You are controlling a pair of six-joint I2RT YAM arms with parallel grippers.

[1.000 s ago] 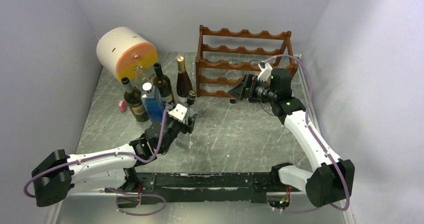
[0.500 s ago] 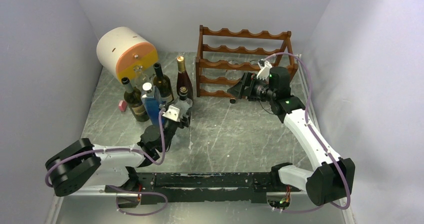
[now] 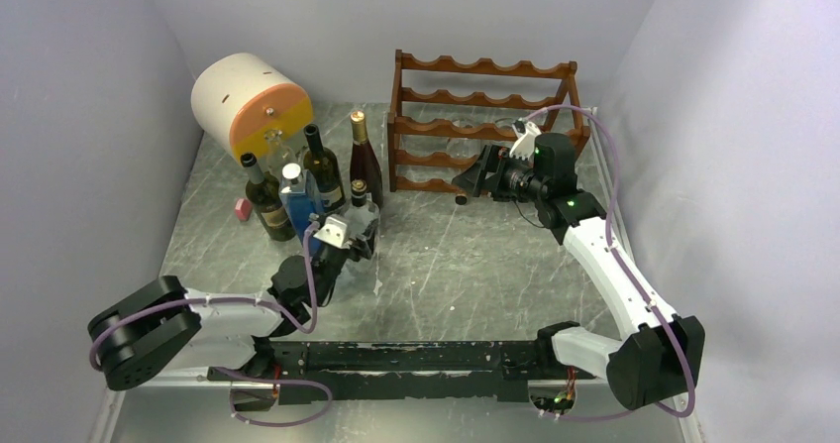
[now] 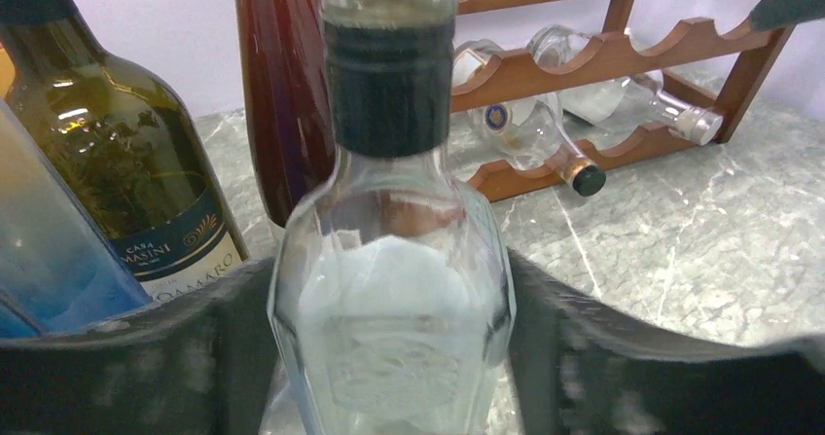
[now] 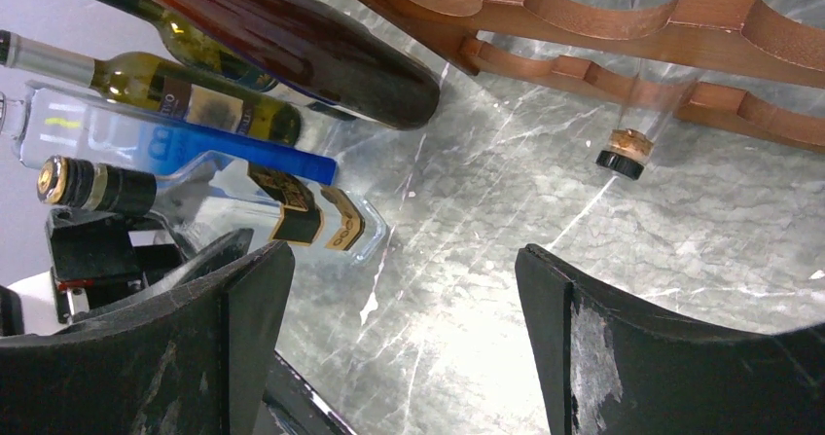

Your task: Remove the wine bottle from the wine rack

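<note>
A clear wine bottle [image 4: 389, 289] with a black cap stands upright between the fingers [image 4: 195, 357] of my left gripper [image 4: 389, 343], which is opening around its body. In the top view the left gripper [image 3: 352, 227] is letting go of this bottle [image 3: 359, 197] beside the group of standing bottles, left of the dark reddish-brown wine rack [image 3: 480, 66]. Two clear bottles [image 4: 520, 124] lie on the lower tier of the rack [image 4: 603, 55]. My right gripper [image 3: 473, 177] hangs open and empty by the rack's lower front; a capped bottle neck [image 5: 623, 153] pokes out of the rack [image 5: 603, 12].
A white cylinder with an orange face [image 3: 253, 101] lies at the back left. Standing in front of it are a green bottle [image 3: 265, 200], a blue bottle [image 3: 297, 200], a dark bottle [image 3: 322, 166] and a reddish bottle [image 3: 364, 156]. A small pink object [image 3: 241, 210] lies at the left.
My left arm has folded back and carried the clear bottle a little to the left, closer to the standing bottles. The right gripper has barely shifted.
</note>
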